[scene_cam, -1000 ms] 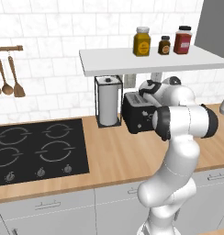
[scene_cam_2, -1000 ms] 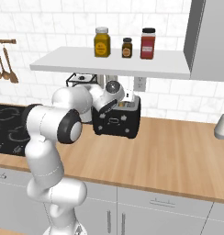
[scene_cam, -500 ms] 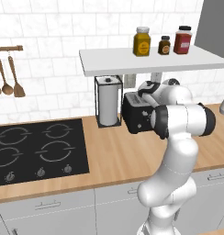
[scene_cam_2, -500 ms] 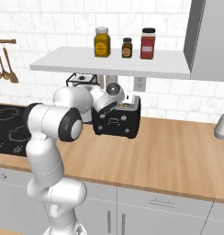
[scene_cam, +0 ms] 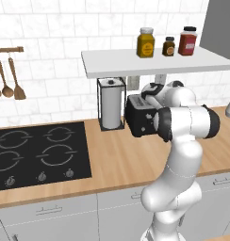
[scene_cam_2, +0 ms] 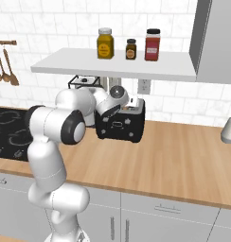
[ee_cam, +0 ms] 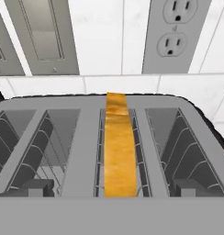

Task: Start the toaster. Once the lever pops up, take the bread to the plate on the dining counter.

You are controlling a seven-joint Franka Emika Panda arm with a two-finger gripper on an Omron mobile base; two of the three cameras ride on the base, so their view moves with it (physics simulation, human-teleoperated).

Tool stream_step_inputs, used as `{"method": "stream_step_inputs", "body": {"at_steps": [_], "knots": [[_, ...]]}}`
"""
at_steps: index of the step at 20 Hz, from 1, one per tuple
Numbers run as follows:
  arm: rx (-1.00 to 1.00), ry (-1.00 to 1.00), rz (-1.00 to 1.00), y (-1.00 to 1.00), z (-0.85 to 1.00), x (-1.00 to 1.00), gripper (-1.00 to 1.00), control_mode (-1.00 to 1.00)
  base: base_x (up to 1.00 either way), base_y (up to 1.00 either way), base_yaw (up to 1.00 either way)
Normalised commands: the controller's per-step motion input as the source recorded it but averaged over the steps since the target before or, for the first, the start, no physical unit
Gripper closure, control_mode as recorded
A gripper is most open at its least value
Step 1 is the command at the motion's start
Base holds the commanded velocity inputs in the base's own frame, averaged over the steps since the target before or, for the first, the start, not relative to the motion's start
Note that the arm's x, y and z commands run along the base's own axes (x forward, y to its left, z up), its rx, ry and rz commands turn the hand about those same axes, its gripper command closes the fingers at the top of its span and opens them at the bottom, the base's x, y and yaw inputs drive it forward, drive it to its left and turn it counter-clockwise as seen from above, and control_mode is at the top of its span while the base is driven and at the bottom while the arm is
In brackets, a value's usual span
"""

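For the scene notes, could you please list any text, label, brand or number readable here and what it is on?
None can be read.
Jars on the shelf: labels blurred.
Toaster panel: marks too small.
Stove knobs: no legible marks.

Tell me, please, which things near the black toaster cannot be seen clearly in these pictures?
- Black boxy toaster: in the left base view, the white arm hides its right half.
- Toaster lever: cannot be made out; in the right base view the wrist covers the toaster's left top.
- Tan bread slice: hand view shows its top edge; the slot hides the rest.
- Gripper fingertips: cut off in the hand view.
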Motion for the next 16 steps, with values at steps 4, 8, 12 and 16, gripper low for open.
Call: {"method": "stream_step_inputs", "body": {"at_steps": [4, 8, 12, 16], "knots": [[0.0, 0.0, 0.0, 0.0, 0.0, 0.1, -1.0, -1.0, 0.0, 0.0, 0.0], [0.0, 0.0, 0.0, 0.0, 0.0, 0.0, 1.0, -1.0, 0.0, 0.0, 0.0], [0.0, 0.0, 0.0, 0.0, 0.0, 0.0, 1.0, -1.0, 0.0, 0.0, 0.0], [0.0, 0.0, 0.0, 0.0, 0.0, 0.0, 1.0, -1.0, 0.0, 0.0, 0.0]]}}
